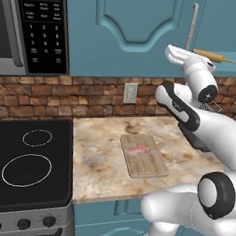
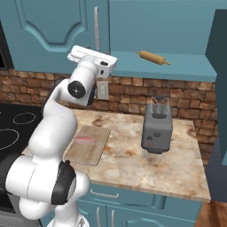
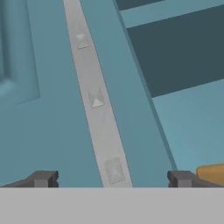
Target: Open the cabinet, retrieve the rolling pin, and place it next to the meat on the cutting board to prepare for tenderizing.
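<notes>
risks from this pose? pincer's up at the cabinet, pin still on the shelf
1. The open pincer faces the closed left door's handle, not the rolling pin; going forward could hit the door.
2. The rolling pin is a cylinder lying near the shelf front edge; a nudge might roll it off onto the toaster below.
3. The open right door stands beside the shelf, narrowing the approach.

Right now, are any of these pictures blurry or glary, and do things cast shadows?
Left base view: even light, cutting board sharp, no glare. Right base view: toaster throws a soft shadow on the counter. Hand view: silver handle and rolling pin look sharp.
</notes>
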You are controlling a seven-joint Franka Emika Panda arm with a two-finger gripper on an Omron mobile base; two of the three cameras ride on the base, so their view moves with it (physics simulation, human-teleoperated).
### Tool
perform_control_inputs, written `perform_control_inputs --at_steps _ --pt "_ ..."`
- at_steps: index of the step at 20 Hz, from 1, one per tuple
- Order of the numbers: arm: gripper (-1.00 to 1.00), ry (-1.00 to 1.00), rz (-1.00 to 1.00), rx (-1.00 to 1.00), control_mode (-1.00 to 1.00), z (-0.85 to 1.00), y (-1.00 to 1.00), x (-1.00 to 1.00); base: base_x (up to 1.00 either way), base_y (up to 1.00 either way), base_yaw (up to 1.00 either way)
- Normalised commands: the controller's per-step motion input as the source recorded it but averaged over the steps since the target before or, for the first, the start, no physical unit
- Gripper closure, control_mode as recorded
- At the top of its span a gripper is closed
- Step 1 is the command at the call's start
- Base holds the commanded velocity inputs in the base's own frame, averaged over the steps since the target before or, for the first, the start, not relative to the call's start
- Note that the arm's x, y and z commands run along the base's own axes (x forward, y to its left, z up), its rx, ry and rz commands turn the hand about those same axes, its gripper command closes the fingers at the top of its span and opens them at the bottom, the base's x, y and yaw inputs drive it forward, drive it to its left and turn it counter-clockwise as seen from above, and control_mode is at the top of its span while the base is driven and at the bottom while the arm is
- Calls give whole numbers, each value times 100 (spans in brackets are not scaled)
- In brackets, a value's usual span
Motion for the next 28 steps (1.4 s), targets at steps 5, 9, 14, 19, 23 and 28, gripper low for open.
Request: perform_control_inputs --at_steps 5,9,14,19,23,28 --pt "100 2 5 1 -100 0 0 26 0 0 0" --pt "100 2 0 0 -100 0 15 0 0 0 0" --pt "100 3 0 -1 -100 -2 32 6 0 0 0" --pt "100 4 0 -5 -100 -10 50 18 0 0 0" --pt "100 7 0 -5 -100 -16 49 16 0 0 0" --pt "100 10 0 -4 -100 -11 36 4 0 0 0"
